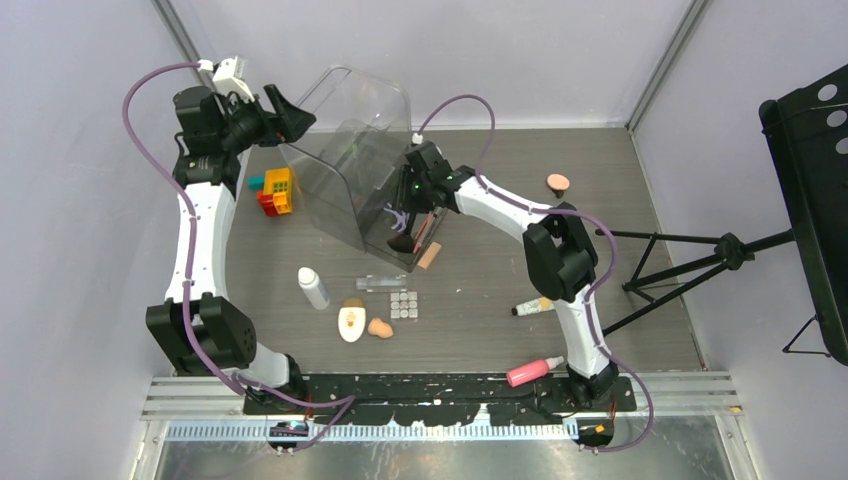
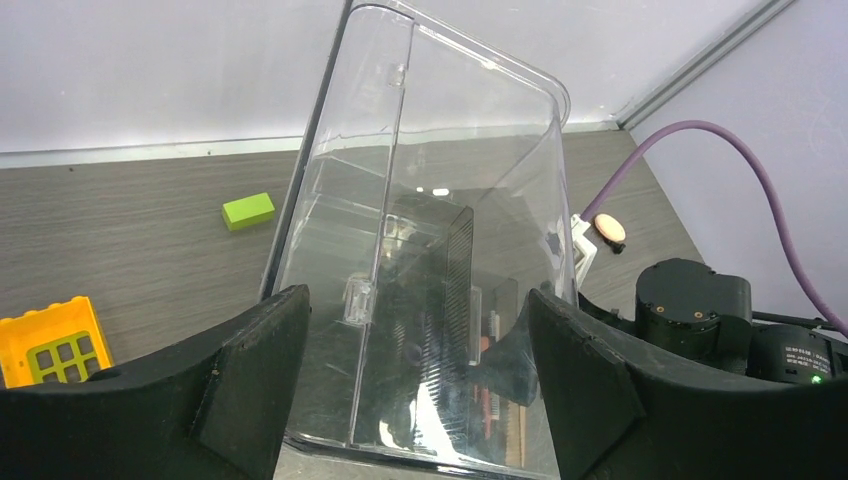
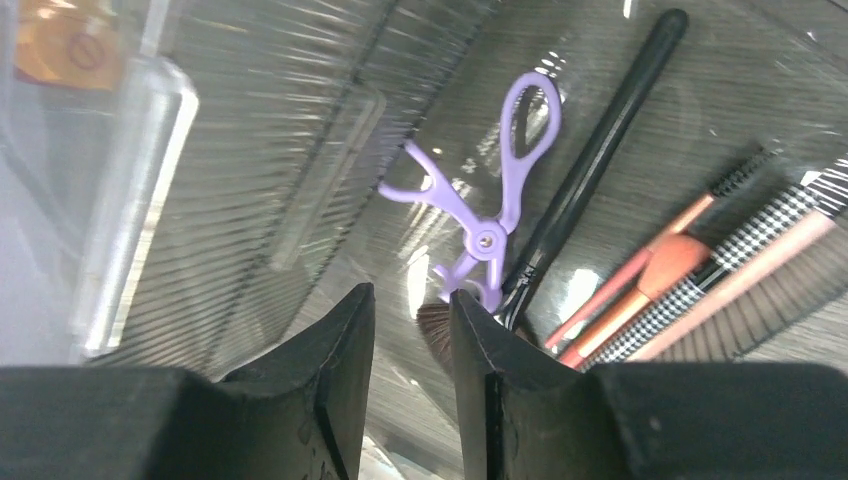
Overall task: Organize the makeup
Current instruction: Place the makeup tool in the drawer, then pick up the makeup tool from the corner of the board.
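From above, the left gripper [image 1: 292, 112] sits at the far left corner of the large clear plastic case [image 1: 350, 150] [image 1: 404, 228], and the right gripper reaches into its near right side. A white bottle [image 1: 313, 288], a square-pan palette [image 1: 404, 304], a white oval compact [image 1: 351, 323] and a peach sponge [image 1: 380, 328] lie on the table nearer the bases.

In the left wrist view the jaws are wide apart, with the case wall between them.

In the right wrist view the jaws are narrowly apart. The bristles of the long black brush [image 3: 590, 170] show in the gap, beside a purple plastic eyelash curler [image 3: 480, 215].

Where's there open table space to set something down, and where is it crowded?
Bare wood between the palette and the cream tube, down to the pink bottle. Another patch at the back, between the clear case and the far peach sponge. Crowded: white bottle, compact and palette cluster, and the case mouth at the right gripper.
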Tool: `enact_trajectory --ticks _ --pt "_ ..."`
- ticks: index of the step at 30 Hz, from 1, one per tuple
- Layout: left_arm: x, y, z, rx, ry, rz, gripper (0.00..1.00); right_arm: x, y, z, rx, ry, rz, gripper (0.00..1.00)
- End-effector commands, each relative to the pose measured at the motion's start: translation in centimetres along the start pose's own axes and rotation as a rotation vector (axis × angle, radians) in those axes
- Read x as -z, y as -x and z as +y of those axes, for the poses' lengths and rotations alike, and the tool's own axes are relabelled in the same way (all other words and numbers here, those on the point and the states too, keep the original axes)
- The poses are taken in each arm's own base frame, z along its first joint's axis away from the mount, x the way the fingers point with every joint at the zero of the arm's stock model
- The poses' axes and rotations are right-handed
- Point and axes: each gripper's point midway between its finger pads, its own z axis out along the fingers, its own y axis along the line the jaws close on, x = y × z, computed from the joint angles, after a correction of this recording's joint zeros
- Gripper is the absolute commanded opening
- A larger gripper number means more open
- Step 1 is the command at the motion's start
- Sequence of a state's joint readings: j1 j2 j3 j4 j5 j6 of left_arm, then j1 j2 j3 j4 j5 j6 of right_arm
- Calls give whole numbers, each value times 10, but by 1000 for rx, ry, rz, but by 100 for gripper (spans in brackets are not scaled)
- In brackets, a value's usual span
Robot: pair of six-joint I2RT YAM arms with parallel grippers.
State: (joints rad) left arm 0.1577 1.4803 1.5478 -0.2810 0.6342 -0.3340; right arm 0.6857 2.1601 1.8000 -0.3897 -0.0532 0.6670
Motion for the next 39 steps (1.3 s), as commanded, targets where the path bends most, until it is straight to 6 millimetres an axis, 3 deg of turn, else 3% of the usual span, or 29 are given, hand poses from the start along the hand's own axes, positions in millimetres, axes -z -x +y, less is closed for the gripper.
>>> enact_trajectory --ticks 1,13,18,23,27,32,39 --pt "5 -13 6 46 15 36 82 35 23 12 43 8 -85 39" --pt "6 -12 6 48 17 33 82 79 31 -22 57 -124 -201 40" --pt "5 -12 6 52 13 32 82 108 43 -53 9 -177 -244 40" --pt "6 -11 5 55 14 28 82 146 47 -100 -61 -244 -270 40" --pt "6 -10 5 57 13 27 82 178 34 -140 -67 -338 -277 40" --pt "7 -9 6 59 16 24 82 216 13 -184 -83 -480 -299 51" --pt "6 -10 10 67 24 24 82 236 -21 -208 -97 -493 -281 52"
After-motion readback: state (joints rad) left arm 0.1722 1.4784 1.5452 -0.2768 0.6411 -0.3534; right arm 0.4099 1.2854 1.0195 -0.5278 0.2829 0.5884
